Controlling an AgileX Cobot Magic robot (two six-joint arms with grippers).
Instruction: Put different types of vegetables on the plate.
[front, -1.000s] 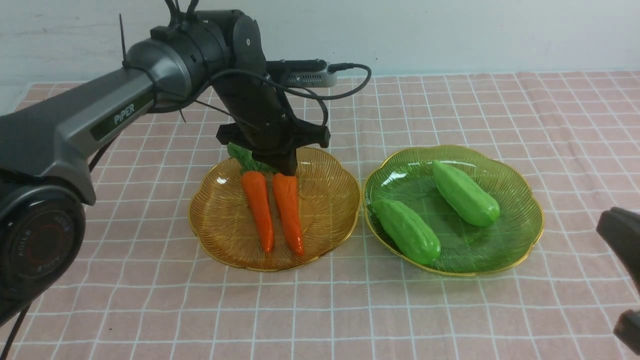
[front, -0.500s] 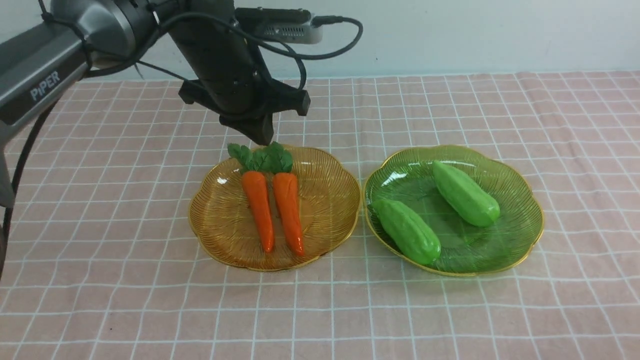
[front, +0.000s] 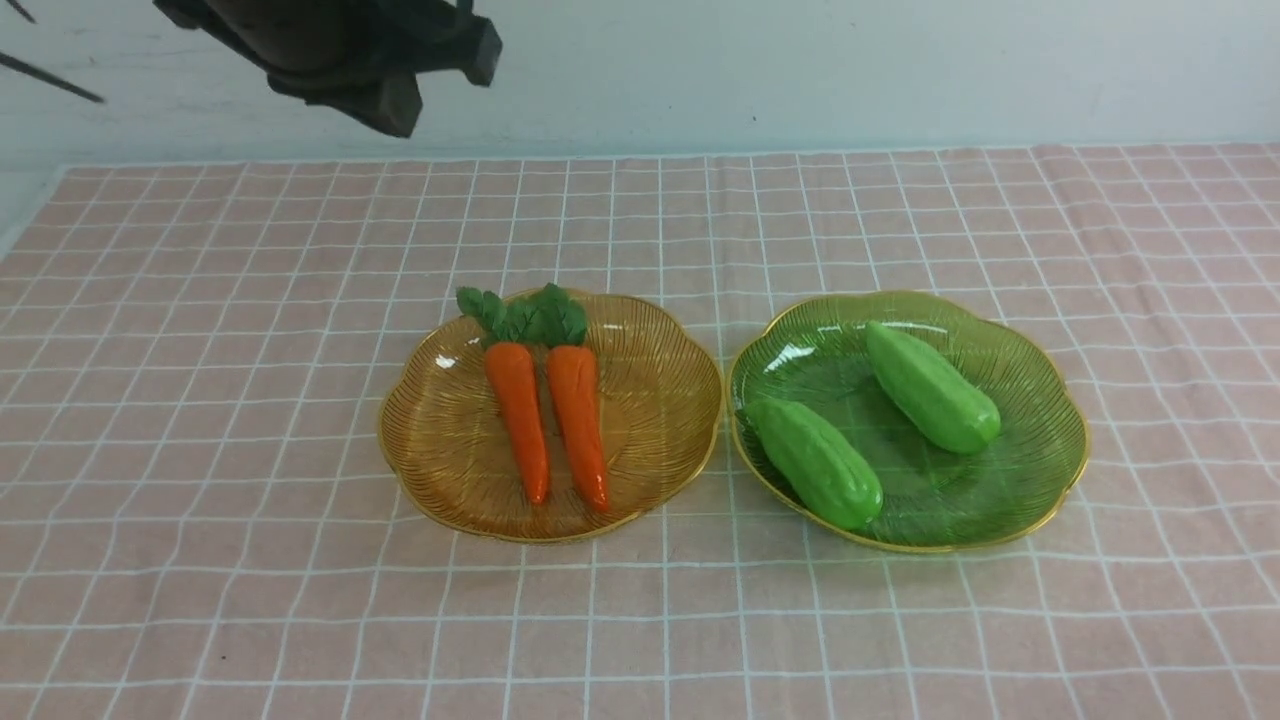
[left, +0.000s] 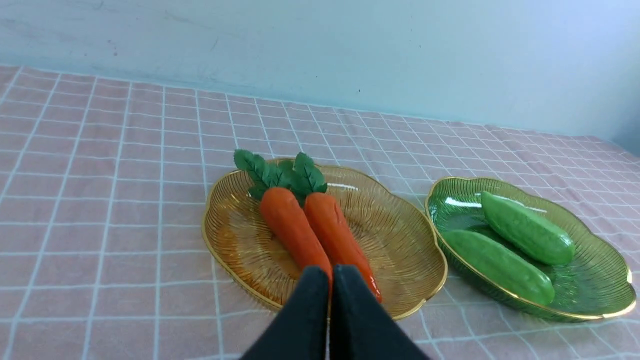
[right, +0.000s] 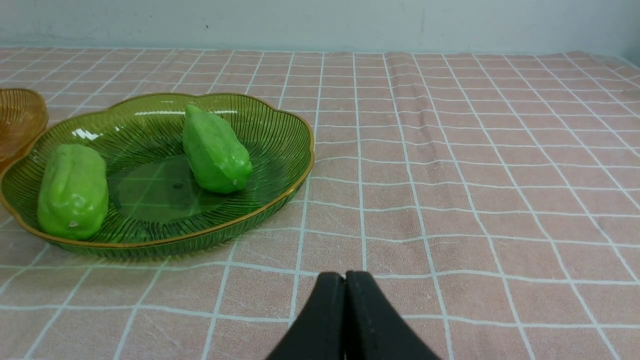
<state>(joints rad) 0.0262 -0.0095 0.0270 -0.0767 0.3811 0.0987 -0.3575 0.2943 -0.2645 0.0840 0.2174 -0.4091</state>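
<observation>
Front view, left gripper (front: 395, 110) high at top edge, no writing legible, two carrots (front: 545, 415) side by side on amber plate (front: 430, 450), two gourds (front: 870, 415) on green plate (front: 1040, 470), left wrist view, fingers (left: 305, 305) pressed together, empty, right wrist view, right gripper (right: 345, 280) pressed together, empty, above checked cloth (right: 475, 165).

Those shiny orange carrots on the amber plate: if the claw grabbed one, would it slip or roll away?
Probably somewhat slippery: the right-hand carrot shows glossy highlights, like smooth hard plastic. It would likely roll in a curve rather than straight, since it tapers to a point. It looks stiff and probably light. The neighbouring carrot lies close beside it on the amber plate, so a nudge might shift both.
</observation>
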